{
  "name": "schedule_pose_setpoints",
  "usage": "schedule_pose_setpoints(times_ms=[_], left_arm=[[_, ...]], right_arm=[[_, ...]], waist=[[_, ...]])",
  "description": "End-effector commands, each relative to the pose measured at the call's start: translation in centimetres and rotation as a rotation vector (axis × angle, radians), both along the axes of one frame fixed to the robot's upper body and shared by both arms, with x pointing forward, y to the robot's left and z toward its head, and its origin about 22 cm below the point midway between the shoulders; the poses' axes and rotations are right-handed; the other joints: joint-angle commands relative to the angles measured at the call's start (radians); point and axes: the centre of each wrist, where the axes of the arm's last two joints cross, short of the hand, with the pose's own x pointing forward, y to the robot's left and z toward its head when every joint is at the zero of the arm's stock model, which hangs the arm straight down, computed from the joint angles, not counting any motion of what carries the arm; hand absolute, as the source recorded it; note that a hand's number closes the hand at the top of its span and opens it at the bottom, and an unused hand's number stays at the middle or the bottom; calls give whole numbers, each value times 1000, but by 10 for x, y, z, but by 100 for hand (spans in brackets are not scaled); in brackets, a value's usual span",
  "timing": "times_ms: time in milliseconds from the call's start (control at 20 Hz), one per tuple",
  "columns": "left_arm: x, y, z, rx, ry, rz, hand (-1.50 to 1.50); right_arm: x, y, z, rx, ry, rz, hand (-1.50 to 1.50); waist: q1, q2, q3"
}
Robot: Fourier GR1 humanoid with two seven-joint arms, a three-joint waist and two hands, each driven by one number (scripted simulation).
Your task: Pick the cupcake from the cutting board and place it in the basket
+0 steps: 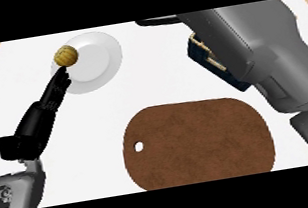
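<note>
The cupcake (pixel 66 55) is touched at the plate's (pixel 99 59) left rim by the left hand (pixel 37 119). Its fingers (pixel 57 86) are held straight and close together.

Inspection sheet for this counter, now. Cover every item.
Surface: white counter, with wood strips at its left and right edges.
Job's things: the brown cutting board carries nothing. The dark blue basket is mostly hidden under the right forearm. The cupcake is not surely seen.
Clutter: white plate. A tan ribbed ball sits at its left rim; it may be the cupcake, cannot tell.
Hands: the left hand is open, its straight fingers ending at the tan ribbed ball. The right hand is only a dark sliver at the top edge.
Cables: nothing seen.
Surroundings: nothing seen beyond the counter.
</note>
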Motion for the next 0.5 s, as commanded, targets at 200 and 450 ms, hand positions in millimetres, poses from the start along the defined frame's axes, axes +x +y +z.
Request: schedule_pose_setpoints(times_ms=[200,450], left_arm=[[0,7,-4,2,1,24,0],[-3,18,6,-2,8,27,0]], right_arm=[[18,-52,16,159,-71,-230,150],[27,-87,-4,187,-14,-254,150]], waist=[[-15,-3,0],[-22,-8,2]])
